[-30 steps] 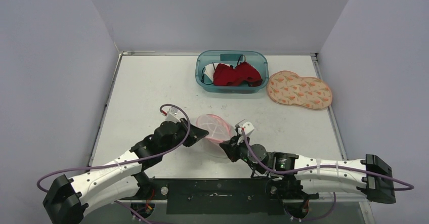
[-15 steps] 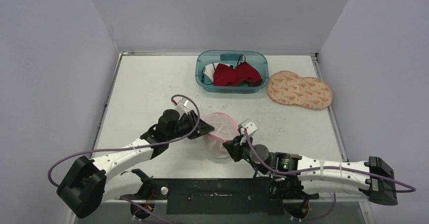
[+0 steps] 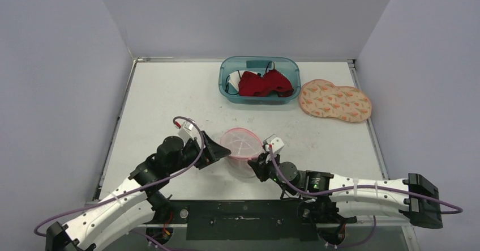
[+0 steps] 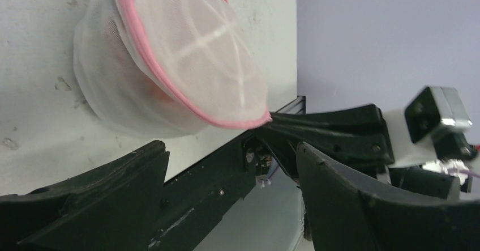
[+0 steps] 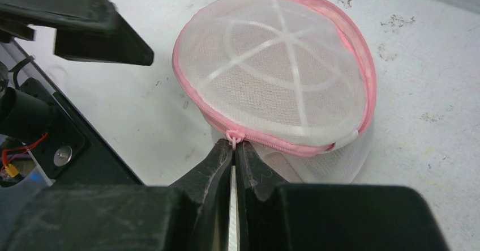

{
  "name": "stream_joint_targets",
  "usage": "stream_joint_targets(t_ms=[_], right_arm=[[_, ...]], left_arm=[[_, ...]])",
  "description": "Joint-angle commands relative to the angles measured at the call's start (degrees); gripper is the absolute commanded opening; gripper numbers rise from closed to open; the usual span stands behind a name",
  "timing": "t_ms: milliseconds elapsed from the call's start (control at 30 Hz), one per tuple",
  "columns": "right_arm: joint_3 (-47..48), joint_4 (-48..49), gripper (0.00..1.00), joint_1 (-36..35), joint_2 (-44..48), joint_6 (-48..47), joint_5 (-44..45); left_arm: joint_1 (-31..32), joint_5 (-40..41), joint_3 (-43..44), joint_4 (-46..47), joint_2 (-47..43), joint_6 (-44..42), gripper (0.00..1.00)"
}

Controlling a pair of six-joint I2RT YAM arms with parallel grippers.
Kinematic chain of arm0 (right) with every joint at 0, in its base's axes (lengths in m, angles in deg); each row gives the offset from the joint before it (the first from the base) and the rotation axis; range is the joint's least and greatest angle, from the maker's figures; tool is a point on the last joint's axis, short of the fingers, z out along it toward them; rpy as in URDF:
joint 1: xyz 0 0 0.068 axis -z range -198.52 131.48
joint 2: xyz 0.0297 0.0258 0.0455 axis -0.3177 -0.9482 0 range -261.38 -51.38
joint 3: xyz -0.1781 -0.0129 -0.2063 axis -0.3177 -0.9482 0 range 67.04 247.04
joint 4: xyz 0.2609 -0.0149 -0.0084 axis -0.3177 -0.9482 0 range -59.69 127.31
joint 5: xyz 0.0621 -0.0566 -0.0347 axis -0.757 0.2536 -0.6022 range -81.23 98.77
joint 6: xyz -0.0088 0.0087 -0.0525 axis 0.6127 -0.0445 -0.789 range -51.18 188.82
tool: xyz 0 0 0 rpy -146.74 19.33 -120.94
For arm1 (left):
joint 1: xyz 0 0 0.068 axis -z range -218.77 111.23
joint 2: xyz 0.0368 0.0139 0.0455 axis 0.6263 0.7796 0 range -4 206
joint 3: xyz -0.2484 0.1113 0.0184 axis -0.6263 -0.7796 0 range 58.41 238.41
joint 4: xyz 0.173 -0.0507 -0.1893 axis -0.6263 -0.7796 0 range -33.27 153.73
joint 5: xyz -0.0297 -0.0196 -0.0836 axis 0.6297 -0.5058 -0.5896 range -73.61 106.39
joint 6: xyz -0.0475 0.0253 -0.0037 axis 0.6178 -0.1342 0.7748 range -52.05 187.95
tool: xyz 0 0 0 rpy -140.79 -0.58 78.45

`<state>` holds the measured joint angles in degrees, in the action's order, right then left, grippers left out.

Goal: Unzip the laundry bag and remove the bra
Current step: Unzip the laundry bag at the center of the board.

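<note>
The pink-rimmed mesh laundry bag (image 3: 241, 149) sits on the desk (image 3: 170, 92), lower centre of the top view. The right end effector (image 5: 234, 144) is pinched closed on its zipper pull (image 5: 232, 135). The left end effector (image 3: 222, 150) gapes open just beside the bag, at its left.

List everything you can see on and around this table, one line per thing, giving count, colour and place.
Table: one, pale grey, under everything.
Laundry bag: one, white mesh with a pink zip edge, near middle of the table.
Zip pull: one, pink, on the bag's near edge.
Bin: one, clear teal, far middle of the table.
Red garment: one, red, inside the bin beside something white.
Patterned pad: one, peach with a print, right of the bin.
Cables: two, purple, along the arms.
Left arm's fingers: two, black, open, just left of the bag.
Right arm's fingers: two, black, shut on the zip pull.
</note>
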<state>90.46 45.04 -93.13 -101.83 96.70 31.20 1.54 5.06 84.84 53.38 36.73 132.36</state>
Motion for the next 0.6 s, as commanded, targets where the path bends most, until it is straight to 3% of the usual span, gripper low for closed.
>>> stream_joint_targets(t_ms=[0,133,233,367,567], right_arm=[[2.51,4.57,0.05,-0.23,-2.43,-1.31,-1.38],[3.95,5.49,0.05,-0.36,-4.81,-1.9,-3.27],[5.04,5.93,0.05,-0.59,-6.61,-2.51,-5.33],[5.49,6.33,0.05,-1.23,-7.5,-2.65,-6.07],[5.81,5.8,0.05,-1.42,-6.88,-3.13,-6.31]], left_arm=[[5.47,8.11,-0.46,-3.85,-5.32,7.32,0.81],[9.74,12.38,0.92,-0.46,-0.51,9.07,0.81],[10.0,9.74,1.19,6.54,4.91,8.91,0.79],[9.95,10.85,2.4,8.73,9.33,8.98,0.75],[8.37,13.45,3.78,8.53,12.14,8.06,0.58]])
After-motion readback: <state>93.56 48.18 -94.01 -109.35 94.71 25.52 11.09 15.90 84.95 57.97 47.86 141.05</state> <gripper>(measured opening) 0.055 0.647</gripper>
